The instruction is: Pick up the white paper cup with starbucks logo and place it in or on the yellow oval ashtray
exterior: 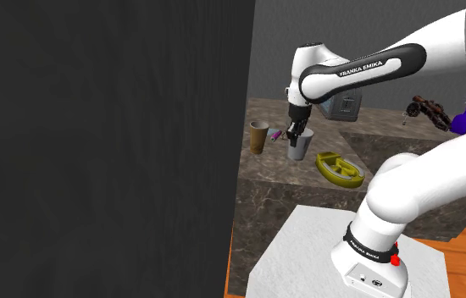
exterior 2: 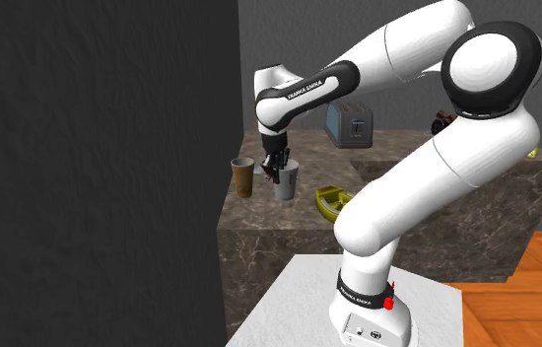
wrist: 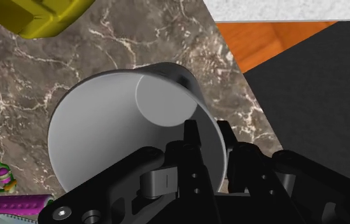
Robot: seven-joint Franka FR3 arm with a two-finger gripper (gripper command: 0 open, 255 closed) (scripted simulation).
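Cup (exterior: 301, 146), plain grey-white, upright at centre of the shoulder view, on or just above the marble worktop (exterior: 274, 176); I can't tell whether it is lifted. My fingers (wrist: 191, 135) are clenched on its rim, one inside the cup, one outside, the wall pinched between them. Yellow ashtray (exterior: 340, 168) sits just right of the cup in the shoulder view, not touching it. Brown cup (exterior: 259, 136) stands upright just left of it. Small purple item (wrist: 14, 204) lies on the worktop near the grey-white cup. Toaster (exterior: 341, 106) stands behind, upper centre. Dark panel (exterior: 96, 144) covers the frame's left half.
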